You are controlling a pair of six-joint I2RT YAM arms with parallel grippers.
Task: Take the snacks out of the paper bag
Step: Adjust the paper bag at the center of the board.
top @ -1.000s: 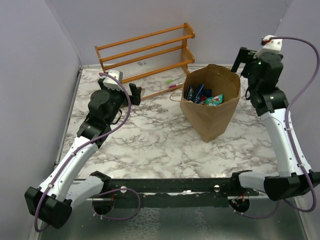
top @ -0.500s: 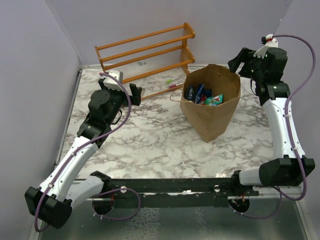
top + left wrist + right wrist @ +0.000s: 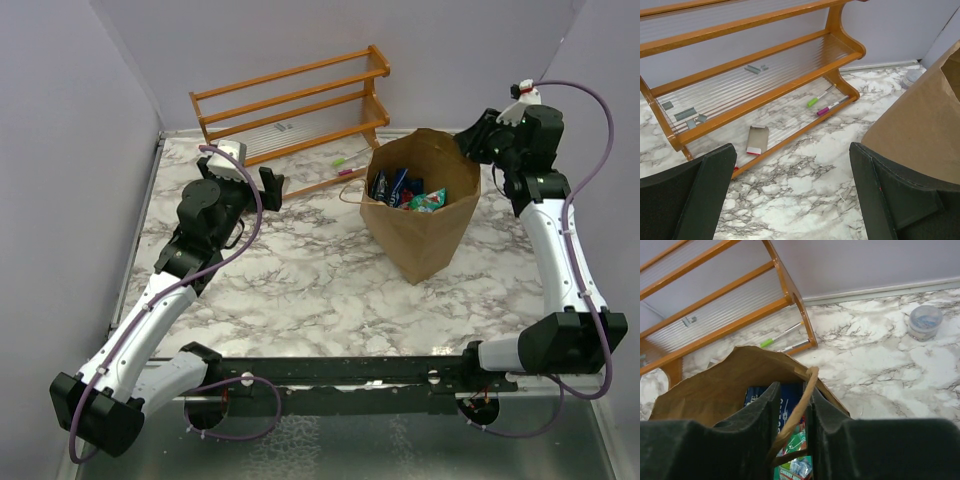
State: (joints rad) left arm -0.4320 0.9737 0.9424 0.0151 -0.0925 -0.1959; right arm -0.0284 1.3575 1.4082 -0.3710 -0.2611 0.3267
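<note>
Paper bag (image 3: 425, 245) stands upright on the marble table (image 3: 300, 285), right of center. The snacks (image 3: 405, 190), blue and teal packets, are all inside it. Right gripper (image 3: 794, 390) is at the bag's far-right rim, jaws narrow and pinched on the bag's loop handle. Left gripper (image 3: 792, 150) is wide open with nothing in it, well left of the bag and near the wooden rack (image 3: 290, 100). We see 2 markers (image 3: 825, 102) under the rack.

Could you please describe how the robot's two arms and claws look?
The left arm and right arm have white links, bulky black joints and black bases. A purple cable loops along each. The left claw and right claw have broad matt black fingers. I see no markings.
</note>
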